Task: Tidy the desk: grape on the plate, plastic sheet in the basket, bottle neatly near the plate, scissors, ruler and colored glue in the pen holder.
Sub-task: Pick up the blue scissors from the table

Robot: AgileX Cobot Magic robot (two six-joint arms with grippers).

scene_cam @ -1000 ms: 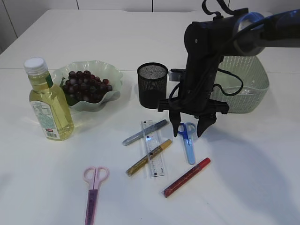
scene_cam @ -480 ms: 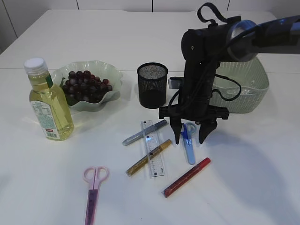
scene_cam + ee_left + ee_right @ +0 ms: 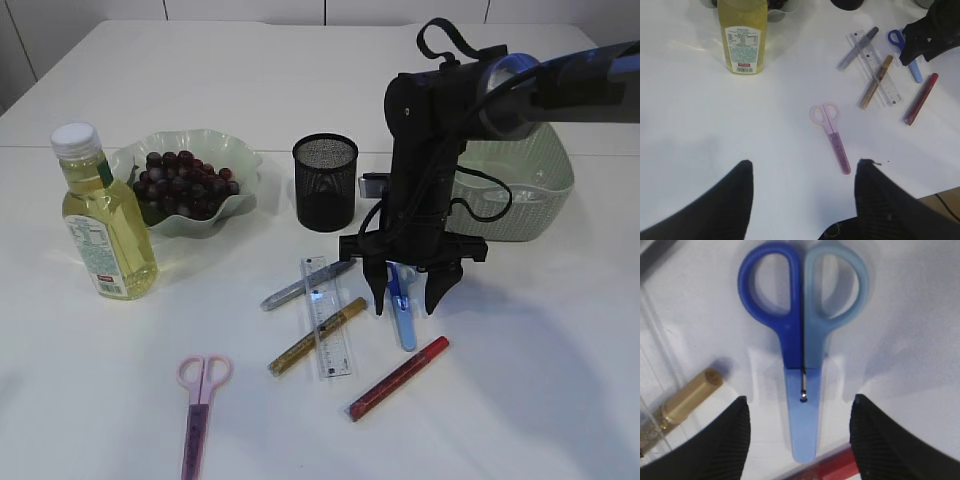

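Over the blue scissors [image 3: 802, 360], right pincer [image 3: 405, 298] spread wide astride them, bare tabletop [image 3: 540, 350] rightward.

The right gripper [image 3: 404, 300] has come lower and a little left, its open fingers now astride the blue scissors [image 3: 402, 302].

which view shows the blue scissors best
The right wrist view: the blue scissors fill the frame, handles to sheath. In the exterior view the right pincer partly hides them; the left wrist view shows only bits beside it.
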